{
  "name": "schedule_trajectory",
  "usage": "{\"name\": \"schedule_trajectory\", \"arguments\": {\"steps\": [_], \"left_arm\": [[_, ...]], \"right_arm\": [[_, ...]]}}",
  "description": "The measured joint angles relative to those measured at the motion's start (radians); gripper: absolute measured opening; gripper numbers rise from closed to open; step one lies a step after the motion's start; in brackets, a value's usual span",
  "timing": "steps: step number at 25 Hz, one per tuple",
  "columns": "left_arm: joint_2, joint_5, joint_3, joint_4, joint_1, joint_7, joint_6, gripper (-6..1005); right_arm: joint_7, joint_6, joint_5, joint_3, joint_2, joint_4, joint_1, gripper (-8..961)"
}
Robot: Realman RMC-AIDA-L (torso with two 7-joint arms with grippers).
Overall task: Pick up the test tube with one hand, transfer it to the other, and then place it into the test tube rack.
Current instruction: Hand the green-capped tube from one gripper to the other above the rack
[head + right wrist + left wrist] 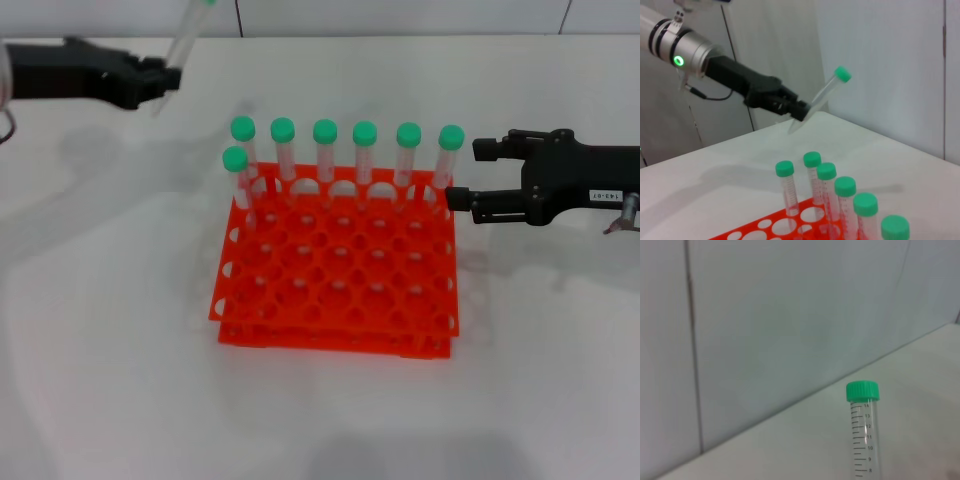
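The orange rack (335, 285) sits on the white table (110, 370) nearest me, seven green-capped tubes (365, 160) standing along its far rows. My right gripper (468, 175) hovers just beside the rack's right edge, fingers spread and empty. Farther off, my left gripper (168, 78) is clenched on the test tube (826, 92), held tilted above the table, cap uppermost. It is slim clear plastic with printed marks, likely light, stiff and slick; I would take it mid-barrel, below the cap.
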Motion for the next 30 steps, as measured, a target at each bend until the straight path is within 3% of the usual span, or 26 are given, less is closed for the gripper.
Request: {"name": "schedule_trajectory", "arguments": {"steps": [10,20,30], "left_arm": [[-0.034,-0.137,0.049,-0.024,-0.045,0.118,-0.047,189],[-0.041,-0.375,0.092,-0.146,-0.038,0.336,-0.076,189],[-0.043,-0.481,0.087,-0.278,-0.033,0.513,-0.077,189]], "right_arm": [[-0.017,0.002,0.004,0.002,-0.002,-0.004,0.008,811],[-0.020,0.004,0.004,0.002,-0.002,-0.008,0.008,812],[-0.020,0.005,0.004,0.002,0.001,-0.009,0.010,812]]}}
